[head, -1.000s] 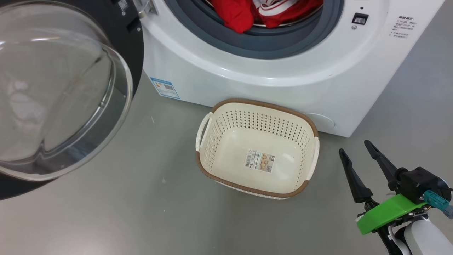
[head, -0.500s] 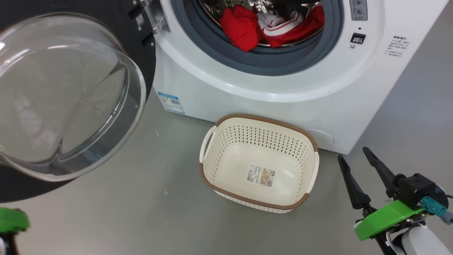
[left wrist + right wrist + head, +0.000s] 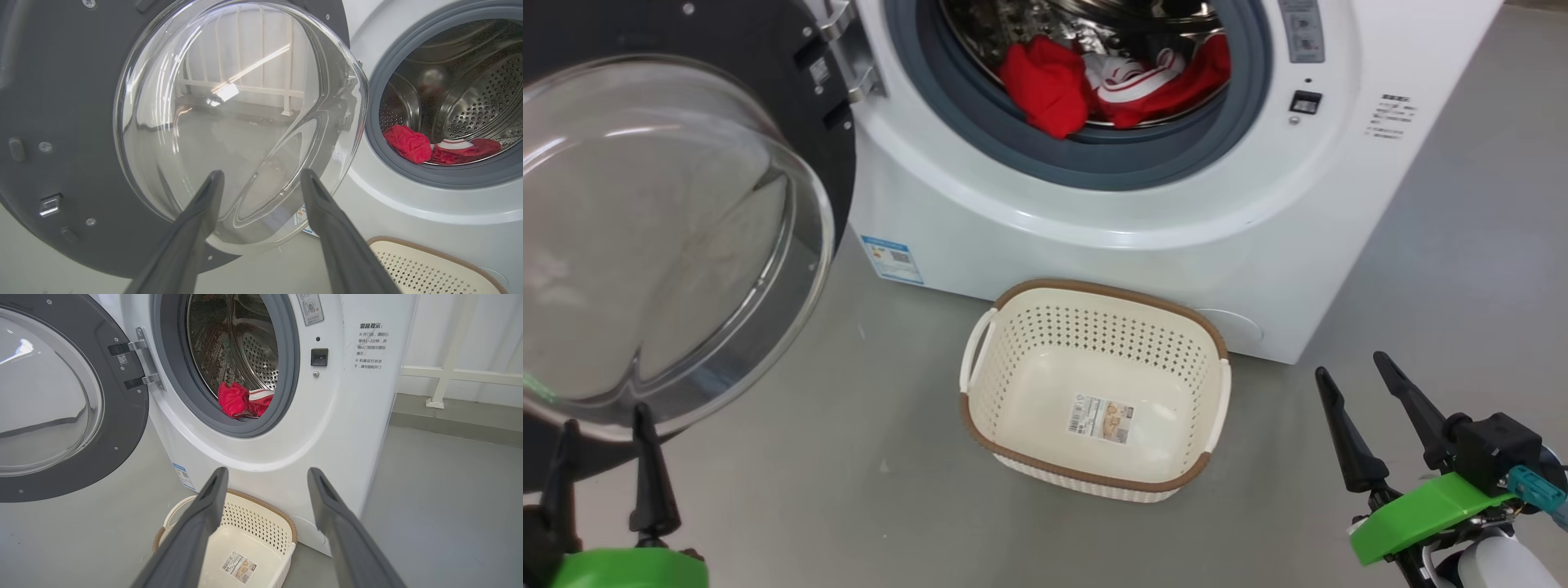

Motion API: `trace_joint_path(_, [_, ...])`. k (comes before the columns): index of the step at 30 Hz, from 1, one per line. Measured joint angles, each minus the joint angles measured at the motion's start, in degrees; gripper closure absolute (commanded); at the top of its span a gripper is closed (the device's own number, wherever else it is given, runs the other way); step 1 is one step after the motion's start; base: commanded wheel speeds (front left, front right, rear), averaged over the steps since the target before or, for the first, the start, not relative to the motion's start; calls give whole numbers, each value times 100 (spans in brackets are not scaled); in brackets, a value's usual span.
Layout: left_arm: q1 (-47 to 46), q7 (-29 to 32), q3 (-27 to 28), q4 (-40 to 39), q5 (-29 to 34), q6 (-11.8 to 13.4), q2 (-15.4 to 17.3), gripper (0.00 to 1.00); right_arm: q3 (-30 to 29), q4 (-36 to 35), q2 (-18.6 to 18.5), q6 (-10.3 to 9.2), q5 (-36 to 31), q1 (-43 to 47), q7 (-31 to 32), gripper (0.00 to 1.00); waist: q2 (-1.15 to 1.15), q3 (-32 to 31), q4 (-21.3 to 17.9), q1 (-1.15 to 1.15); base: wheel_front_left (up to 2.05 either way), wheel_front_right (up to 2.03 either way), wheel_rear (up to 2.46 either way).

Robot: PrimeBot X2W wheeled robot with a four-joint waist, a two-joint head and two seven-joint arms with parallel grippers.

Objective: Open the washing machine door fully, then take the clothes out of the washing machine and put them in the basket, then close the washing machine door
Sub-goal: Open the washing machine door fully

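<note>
You are looking at a door [image 3: 670,245] standing wide open, clothes [image 3: 1111,86] lying in the drum [image 3: 1013,24] and the basket [image 3: 1094,287] sitting empty on the floor [image 3: 849,490] just beside the washer [image 3: 1094,220], with left claw [image 3: 262,173] and right claw [image 3: 1351,365] both spread apart, holding nothing; unloading and closing are remaining.

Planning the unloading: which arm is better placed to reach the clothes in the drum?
Likely the right: the right gripper, fingers open, looks straight at the bright red clothes in the white washing machine, nothing between. The left gripper sits low before the open round black door.
</note>
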Motion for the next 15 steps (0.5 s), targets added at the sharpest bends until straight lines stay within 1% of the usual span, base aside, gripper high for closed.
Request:
trace_joint_path(4, [120,0,-299,-102,-80,0,3,0,-53,-25,42,0,0,10,0,0,0,-24,-147,0,0,0,0])
trace_joint_path(14, [269,0,-892,-388,-297,0,64,0,-179,-78,73,0,0,13,0,0,0,-61,-634,0,0,0,0])
trace_joint_path(15, [269,0,-892,-388,-297,0,64,0,-179,-78,73,0,0,13,0,0,0,-61,-634,0,0,0,0])
